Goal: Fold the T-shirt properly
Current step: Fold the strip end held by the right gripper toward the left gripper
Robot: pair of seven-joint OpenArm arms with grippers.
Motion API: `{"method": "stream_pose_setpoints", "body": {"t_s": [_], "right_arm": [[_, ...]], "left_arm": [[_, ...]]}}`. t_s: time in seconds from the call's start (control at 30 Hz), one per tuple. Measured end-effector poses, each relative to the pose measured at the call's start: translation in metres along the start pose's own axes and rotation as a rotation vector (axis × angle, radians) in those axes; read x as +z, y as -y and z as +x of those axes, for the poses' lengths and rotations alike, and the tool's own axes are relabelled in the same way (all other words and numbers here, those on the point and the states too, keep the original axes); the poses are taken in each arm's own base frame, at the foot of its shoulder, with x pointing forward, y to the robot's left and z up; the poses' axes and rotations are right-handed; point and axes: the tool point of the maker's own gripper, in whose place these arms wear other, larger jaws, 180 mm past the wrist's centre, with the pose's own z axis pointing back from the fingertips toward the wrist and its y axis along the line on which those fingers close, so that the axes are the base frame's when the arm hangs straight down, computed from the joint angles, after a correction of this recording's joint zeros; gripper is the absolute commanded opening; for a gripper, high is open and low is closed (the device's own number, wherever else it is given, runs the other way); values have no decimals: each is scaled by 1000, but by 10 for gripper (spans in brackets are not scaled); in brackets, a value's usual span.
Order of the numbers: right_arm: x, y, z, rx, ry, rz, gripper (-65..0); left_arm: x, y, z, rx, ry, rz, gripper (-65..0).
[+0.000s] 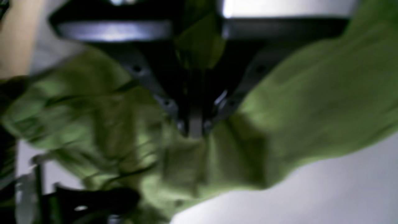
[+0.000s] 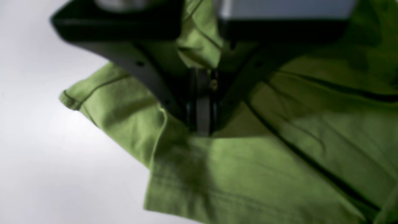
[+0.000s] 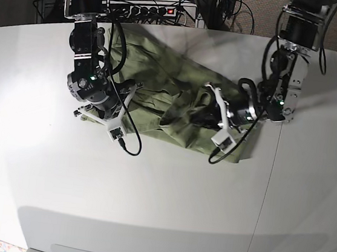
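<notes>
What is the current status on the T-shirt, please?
Left gripper, right gripper both shut on T-shirt. Shirt bunched on table. Nothing obstructing.

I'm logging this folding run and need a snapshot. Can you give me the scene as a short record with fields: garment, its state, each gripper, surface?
garment: green T-shirt
state: bunched and creased, partly lifted, not yet folded
left gripper: shut on T-shirt, fabric pinched between the fingers; view blurred
right gripper: shut on T-shirt near a hemmed edge
layout: in the base view, both arms are over the shirt, one at each side
surface: white table
other: cables and power strip behind the table
</notes>
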Motion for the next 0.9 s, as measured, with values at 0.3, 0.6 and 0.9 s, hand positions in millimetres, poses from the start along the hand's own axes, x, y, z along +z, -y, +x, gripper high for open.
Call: {"method": "stream_pose_setpoints", "body": {"t_s": [0.3,0.6,0.9], "right_arm": [[0,3,-2,6,-7,-12,-650],[5,2,-14,-1,-97,1,-650],[20,-5,-3,15,-31,-4,-650]], "left_arm": [[6,3,2,-133,-114,45,-650],[51,-37,13,-202,-165,211,-426],[53,-63,-28,-181,-300,283,-650]]}}
